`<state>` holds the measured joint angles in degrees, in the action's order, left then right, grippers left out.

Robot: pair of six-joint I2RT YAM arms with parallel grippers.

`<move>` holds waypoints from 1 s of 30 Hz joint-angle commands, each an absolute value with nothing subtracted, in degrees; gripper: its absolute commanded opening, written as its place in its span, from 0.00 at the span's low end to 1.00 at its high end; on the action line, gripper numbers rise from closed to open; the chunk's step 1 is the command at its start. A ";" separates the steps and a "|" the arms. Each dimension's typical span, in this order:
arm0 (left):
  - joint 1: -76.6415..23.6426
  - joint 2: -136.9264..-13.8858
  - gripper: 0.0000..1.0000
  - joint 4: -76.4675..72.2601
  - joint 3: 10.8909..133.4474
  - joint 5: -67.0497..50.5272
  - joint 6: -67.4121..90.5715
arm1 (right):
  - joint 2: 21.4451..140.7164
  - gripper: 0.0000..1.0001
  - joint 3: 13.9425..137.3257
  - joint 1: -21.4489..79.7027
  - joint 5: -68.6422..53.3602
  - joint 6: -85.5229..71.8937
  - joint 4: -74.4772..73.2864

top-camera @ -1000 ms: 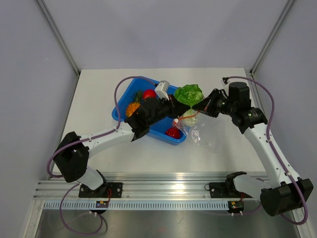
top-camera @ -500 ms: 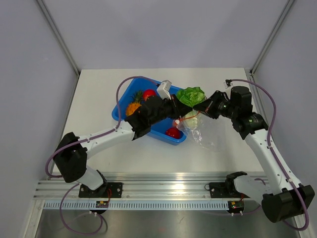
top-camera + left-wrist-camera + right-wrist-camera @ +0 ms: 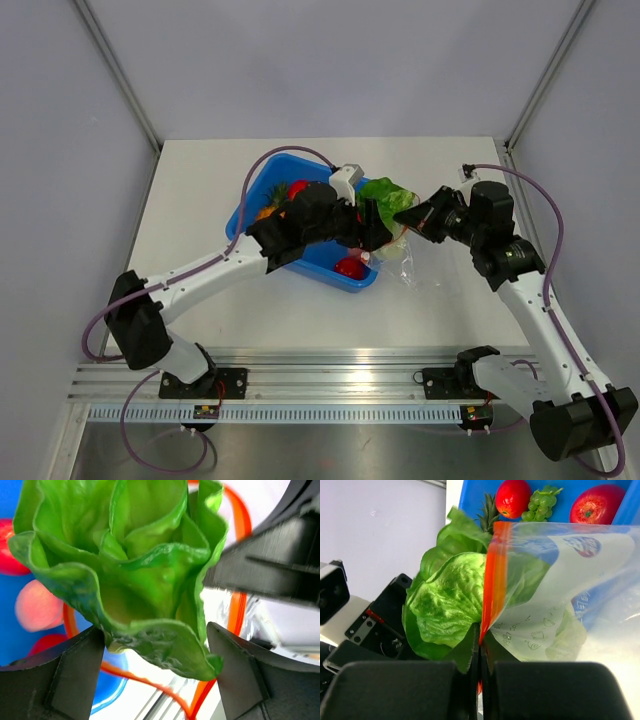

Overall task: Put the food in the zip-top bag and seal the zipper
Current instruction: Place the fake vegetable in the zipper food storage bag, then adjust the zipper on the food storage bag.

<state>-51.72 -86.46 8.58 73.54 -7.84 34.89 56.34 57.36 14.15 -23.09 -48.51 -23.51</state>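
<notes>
The green cabbage [image 3: 385,200] hangs at the mouth of the clear zip-top bag [image 3: 405,262], just right of the blue tub. My left gripper [image 3: 375,225] is open, its jaws wide on either side of the cabbage's base [image 3: 130,570]. My right gripper [image 3: 405,215] is shut on the bag's orange-red zipper [image 3: 492,580] and holds the mouth up. Part of the cabbage [image 3: 447,605] shows through the bag's film [image 3: 560,595]. The zipper [image 3: 240,605] loops around the cabbage in the left wrist view.
The blue tub [image 3: 240,215] holds a red fruit [image 3: 349,267] near its front corner, another red fruit [image 3: 297,187] and a pineapple [image 3: 268,210] partly under my left arm. Green grapes [image 3: 542,502] and a pink peach [image 3: 35,605] also lie in it.
My left arm has carried the cabbage right into the bag's mouth, and its jaws have opened wide. My right gripper has kept its hold on the zipper and shifted slightly right.
</notes>
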 commanded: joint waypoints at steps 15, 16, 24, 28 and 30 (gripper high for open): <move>-52.38 -73.05 0.96 16.61 70.49 -6.95 26.28 | 58.18 0.00 56.95 13.98 -24.70 -52.65 -10.99; -52.38 -72.60 0.94 16.61 69.88 -6.60 26.28 | 58.27 0.00 57.13 14.06 -24.70 -52.65 -11.07; -50.11 -68.56 0.41 14.59 63.20 -4.13 30.31 | 59.24 0.00 57.83 14.06 -26.54 -54.58 -8.89; -46.68 -67.59 0.40 13.37 59.95 -5.35 34.09 | 59.59 0.00 58.45 13.97 -28.47 -55.72 -6.60; -43.44 -67.85 0.40 12.22 57.32 -8.59 36.72 | 59.94 0.00 58.88 13.98 -29.00 -56.25 -5.46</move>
